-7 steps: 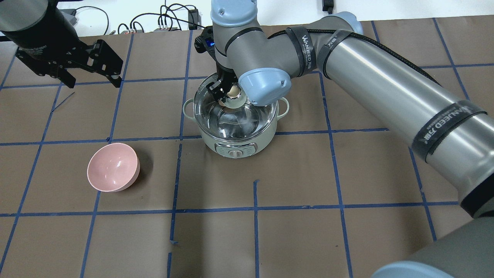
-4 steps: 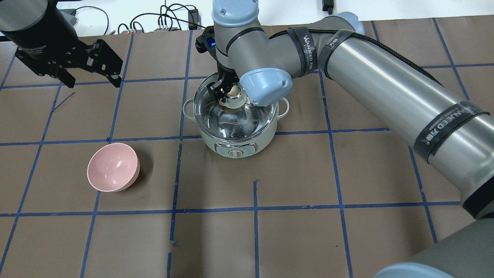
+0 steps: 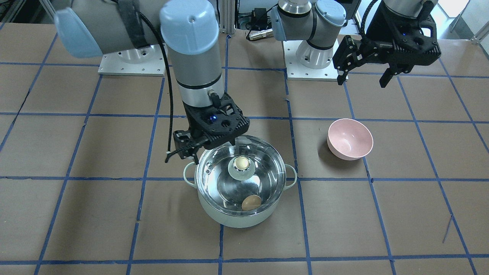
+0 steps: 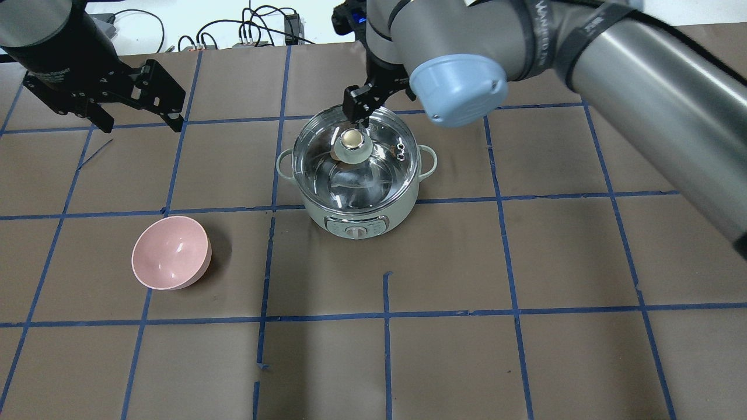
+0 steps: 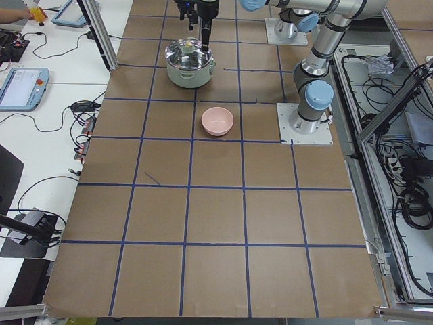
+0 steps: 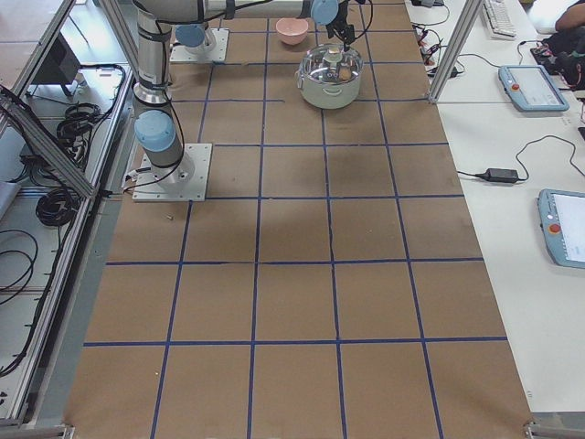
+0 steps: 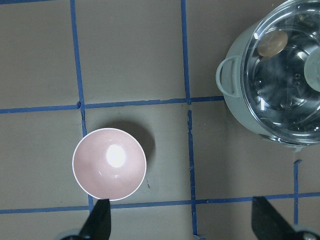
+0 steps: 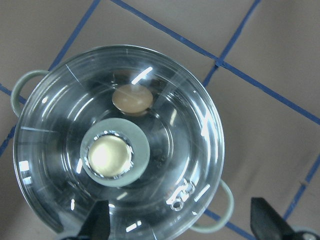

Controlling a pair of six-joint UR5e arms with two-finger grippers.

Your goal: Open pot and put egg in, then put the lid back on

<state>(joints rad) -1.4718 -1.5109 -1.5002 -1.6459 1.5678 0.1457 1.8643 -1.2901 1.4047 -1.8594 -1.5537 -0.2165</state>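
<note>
Overhead exterior: blue-taped brown table (image 4: 525, 262); left hand (image 4: 141, 119) and right hand (image 8: 182, 221) wide.

Pink bowl (image 4: 171, 252) on gridded table (image 4: 525, 262)

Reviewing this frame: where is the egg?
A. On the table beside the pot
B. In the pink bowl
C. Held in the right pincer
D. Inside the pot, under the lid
D: the egg lies on the steel floor of the pot, seen through the glass lid that sits on the rim; the bowl is empty.
</note>
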